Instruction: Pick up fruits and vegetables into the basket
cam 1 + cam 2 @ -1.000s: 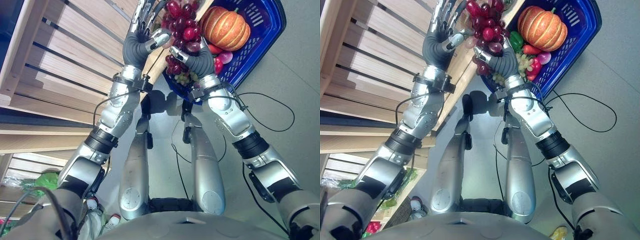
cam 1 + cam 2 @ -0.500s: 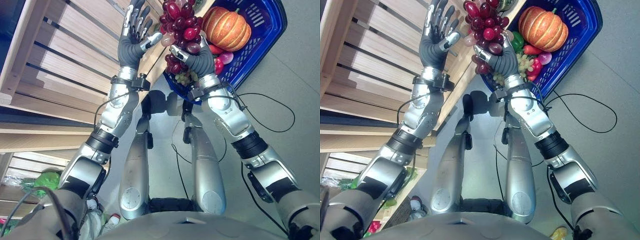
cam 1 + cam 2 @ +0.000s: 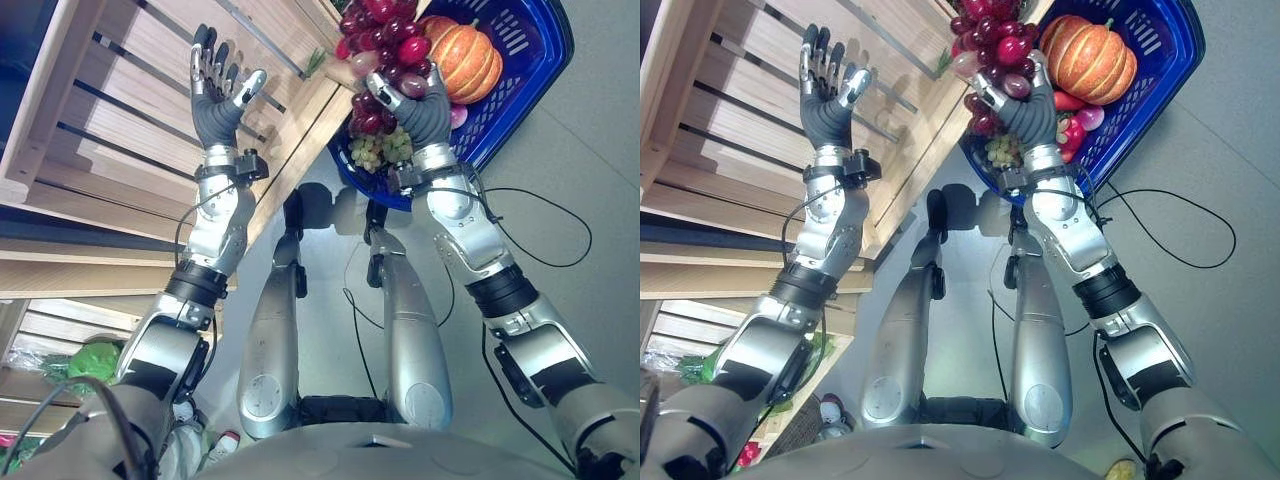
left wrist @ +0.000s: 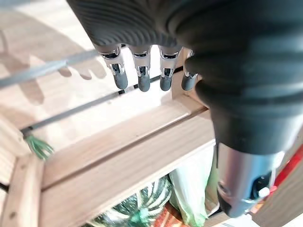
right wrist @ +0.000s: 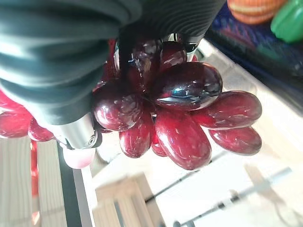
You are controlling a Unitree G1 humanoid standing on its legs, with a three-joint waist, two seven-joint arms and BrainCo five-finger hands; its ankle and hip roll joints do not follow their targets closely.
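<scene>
A bunch of dark red grapes (image 3: 385, 40) hangs at the near rim of the blue basket (image 3: 535, 70), and my right hand (image 3: 425, 105) is shut on it; the right wrist view shows the grapes (image 5: 182, 109) close, with the thumb (image 5: 75, 137) against them. The basket holds an orange pumpkin (image 3: 462, 55), green grapes (image 3: 375, 150) and a green pepper (image 5: 289, 23). My left hand (image 3: 215, 95) is raised before the wooden shelf, open and holding nothing, well to the left of the grapes. Its straight fingers (image 4: 142, 75) point at the shelf boards.
Slatted wooden shelves (image 3: 110, 130) fill the left side. A green striped squash (image 4: 142, 205) and a pale green bag (image 4: 194, 189) lie on a lower shelf. Green produce in bags (image 3: 85, 360) sits at the lower left. Grey floor lies to the right of the basket.
My left hand has swung left, fingers spread. My right hand has carried the grapes only slightly to the right, closer to the pumpkin.
</scene>
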